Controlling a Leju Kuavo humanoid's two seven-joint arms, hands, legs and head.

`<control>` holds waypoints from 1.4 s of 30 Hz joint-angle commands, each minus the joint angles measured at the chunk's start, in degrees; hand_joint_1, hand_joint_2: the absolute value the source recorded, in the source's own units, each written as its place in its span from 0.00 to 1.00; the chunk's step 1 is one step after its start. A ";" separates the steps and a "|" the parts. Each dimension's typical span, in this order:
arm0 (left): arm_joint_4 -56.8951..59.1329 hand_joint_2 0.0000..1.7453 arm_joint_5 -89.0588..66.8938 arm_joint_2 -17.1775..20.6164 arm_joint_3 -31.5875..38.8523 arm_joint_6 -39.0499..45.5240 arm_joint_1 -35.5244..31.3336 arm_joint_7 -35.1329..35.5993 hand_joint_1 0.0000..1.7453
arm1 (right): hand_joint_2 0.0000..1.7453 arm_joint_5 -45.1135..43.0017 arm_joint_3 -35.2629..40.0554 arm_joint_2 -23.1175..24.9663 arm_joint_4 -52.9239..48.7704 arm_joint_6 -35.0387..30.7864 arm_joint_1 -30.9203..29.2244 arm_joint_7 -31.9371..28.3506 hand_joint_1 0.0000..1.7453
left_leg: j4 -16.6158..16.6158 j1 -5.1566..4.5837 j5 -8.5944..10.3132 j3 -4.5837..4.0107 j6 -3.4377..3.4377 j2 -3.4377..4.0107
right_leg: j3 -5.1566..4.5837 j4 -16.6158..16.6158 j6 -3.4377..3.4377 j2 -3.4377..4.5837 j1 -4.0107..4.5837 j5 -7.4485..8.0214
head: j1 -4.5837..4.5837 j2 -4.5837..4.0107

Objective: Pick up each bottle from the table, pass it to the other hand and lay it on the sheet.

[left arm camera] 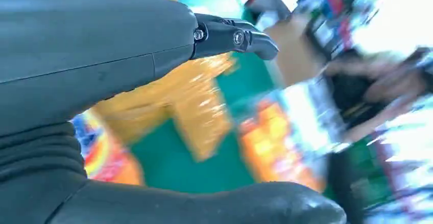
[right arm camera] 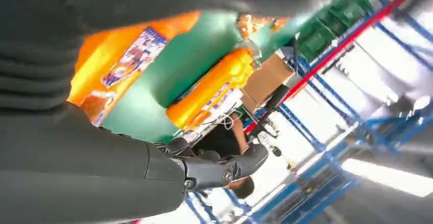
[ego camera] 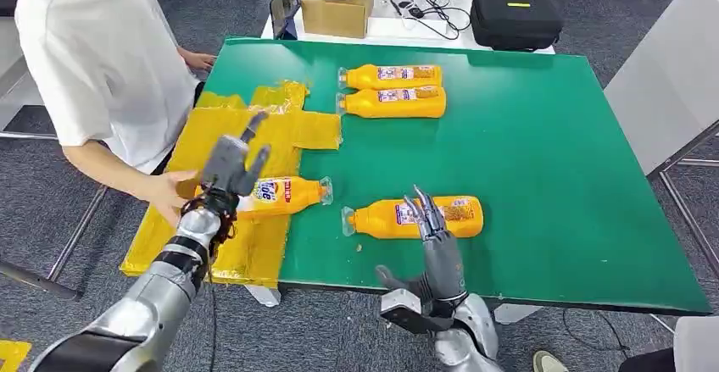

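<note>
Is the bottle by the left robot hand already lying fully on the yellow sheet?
Not fully. The bottle lies on its side, its body over the yellow sheet, its capped end over bare green table. The left robot hand is at its base.

The head view looks steeply down on the green bench [ego camera: 551,177]; both wrist views sit close behind their hands, sharing it.

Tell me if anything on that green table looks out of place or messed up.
The yellow sheet is crumpled, and part of it hangs over the edge of the green table. A person's hand is at the base of a bottle beside the robot's left hand, which is open above that bottle. No spill or damage shows.
</note>
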 commanded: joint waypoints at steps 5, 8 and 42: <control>-39.09 1.00 10.91 -5.23 -15.07 9.20 26.87 -0.52 0.00 | 1.00 20.52 0.49 -15.40 3.72 -0.90 -0.42 16.96 0.00 | -0.13 -0.04 -0.19 0.27 0.05 0.02 | 0.34 -0.25 -0.05 -0.06 0.00 -0.11 | 0.02 0.00; -38.23 1.00 12.62 -5.38 -15.88 9.11 27.34 0.31 0.00 | 1.00 23.02 -0.68 -15.83 4.33 -0.67 -0.19 18.92 0.00 | -0.02 -0.05 -0.32 0.23 0.11 0.00 | 0.30 -0.19 -0.07 -0.09 0.00 -0.17 | 0.00 0.00; -35.58 1.00 9.12 -4.20 -29.18 13.75 28.81 -5.53 0.00 | 1.00 35.16 0.15 -9.10 30.11 0.69 -21.56 27.91 0.00 | -0.02 -0.01 -0.23 0.10 0.13 0.17 | 0.12 -0.16 -0.07 0.03 0.05 -0.04 | -0.02 0.00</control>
